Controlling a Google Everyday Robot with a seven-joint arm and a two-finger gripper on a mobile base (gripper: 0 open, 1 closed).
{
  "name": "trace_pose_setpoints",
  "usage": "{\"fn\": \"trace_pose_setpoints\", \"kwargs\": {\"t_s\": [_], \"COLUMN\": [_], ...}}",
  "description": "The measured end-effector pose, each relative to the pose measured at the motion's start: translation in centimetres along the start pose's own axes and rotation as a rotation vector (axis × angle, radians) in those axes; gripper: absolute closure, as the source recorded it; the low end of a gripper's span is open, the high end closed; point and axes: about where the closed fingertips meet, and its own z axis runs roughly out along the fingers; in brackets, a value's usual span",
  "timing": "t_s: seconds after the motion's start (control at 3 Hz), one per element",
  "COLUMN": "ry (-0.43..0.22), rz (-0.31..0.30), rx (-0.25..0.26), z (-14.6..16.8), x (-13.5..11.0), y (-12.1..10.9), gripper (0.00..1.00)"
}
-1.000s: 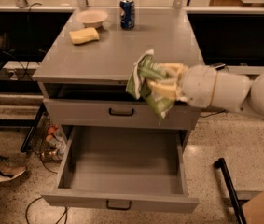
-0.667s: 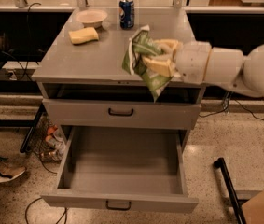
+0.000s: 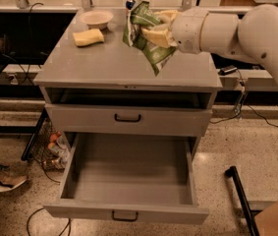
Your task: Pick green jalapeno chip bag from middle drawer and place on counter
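Observation:
My gripper [image 3: 154, 29] is shut on the green jalapeno chip bag [image 3: 143, 38], a crumpled green foil bag with a white patch. It holds the bag in the air above the middle of the counter [image 3: 99, 63], the bag's lower tip hanging close over the grey top. The arm reaches in from the right. The middle drawer [image 3: 128, 176] of the cabinet is pulled out, with nothing showing inside it. Its black handle [image 3: 125, 215] faces the front.
A yellow sponge [image 3: 88, 37] and a pale bowl [image 3: 97, 18] sit at the counter's back left. A blue can [image 3: 130, 4] stands behind the bag, mostly hidden. The drawer above [image 3: 127, 118] is shut. A person's foot [image 3: 1, 181] is at left; a black bar [image 3: 239, 195] at right.
My gripper has carried the chip bag up and toward the back, from in front of the cabinet's edge to above the counter's middle. The view has not moved.

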Motion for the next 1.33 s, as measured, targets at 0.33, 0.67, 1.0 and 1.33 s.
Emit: {"fn": "trace_pose_setpoints", "kwargs": {"t_s": [0.33, 0.67, 1.0, 1.33], "ry": [0.055, 0.143, 0.188, 0.215], "rz": [0.006, 0.0, -0.004, 0.001], "rx": [-0.016, -0.066, -0.102, -0.131], "z": [2.9, 6.9, 9.2, 10.9], "x": [0.4, 1.8, 2.6, 3.6], "y": [-2.1, -3.3, -3.7, -3.7], "gripper": [1.0, 0.97, 0.74, 0.51]}}
